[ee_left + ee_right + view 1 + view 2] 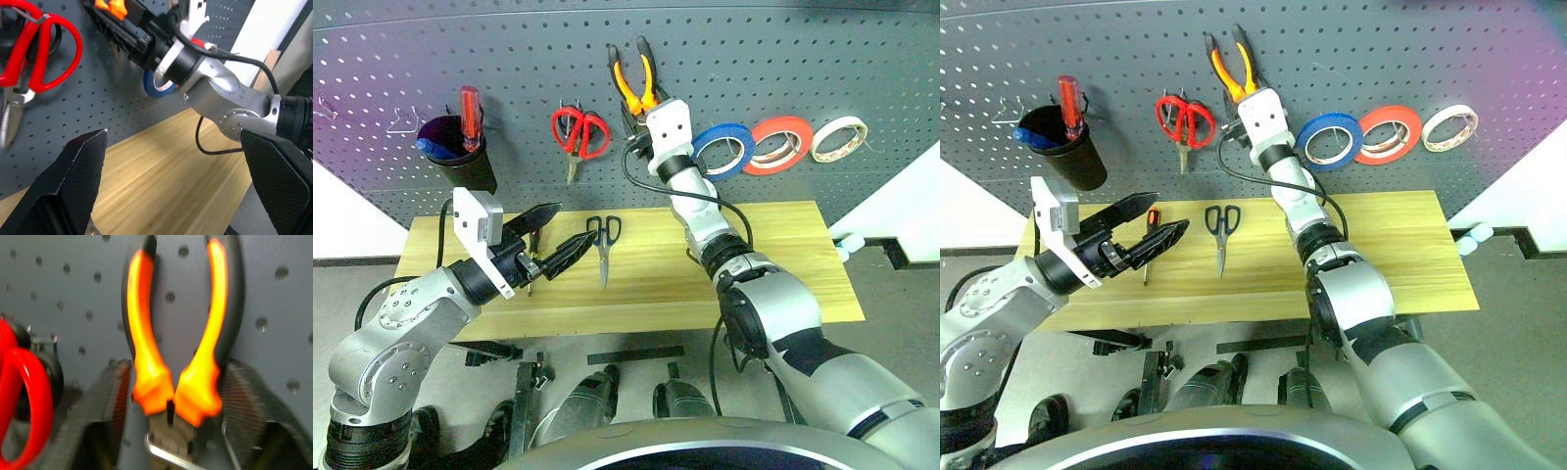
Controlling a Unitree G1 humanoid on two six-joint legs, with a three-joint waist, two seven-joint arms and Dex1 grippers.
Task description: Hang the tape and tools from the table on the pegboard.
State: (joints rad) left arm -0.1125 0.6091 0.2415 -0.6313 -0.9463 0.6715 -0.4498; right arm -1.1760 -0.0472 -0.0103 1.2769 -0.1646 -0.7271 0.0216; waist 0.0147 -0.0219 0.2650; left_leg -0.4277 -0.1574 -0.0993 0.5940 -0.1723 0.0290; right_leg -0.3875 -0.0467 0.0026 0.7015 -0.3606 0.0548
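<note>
Orange-and-black pliers [636, 76] hang handles up on a wire hook of the grey pegboard [509, 59]. My right gripper [634, 125] is raised to their head, open, its fingers [115, 401] close on either side of the pliers [146, 357]. The blue tape [724, 149] hangs on the board just right of it. On the table [773, 255] lie the dark-handled scissors [603, 240] and a small red-and-black screwdriver [1151, 235], partly hidden by my left gripper [576, 223]. That gripper hovers over the table's left part, open and empty.
On the pegboard hang red-handled scissors [579, 132], a red-orange tape roll [778, 144] and a cream tape roll [839, 137]. A black cup [460, 157] at the left holds a red-handled screwdriver [470, 116]. A cable runs along my right arm.
</note>
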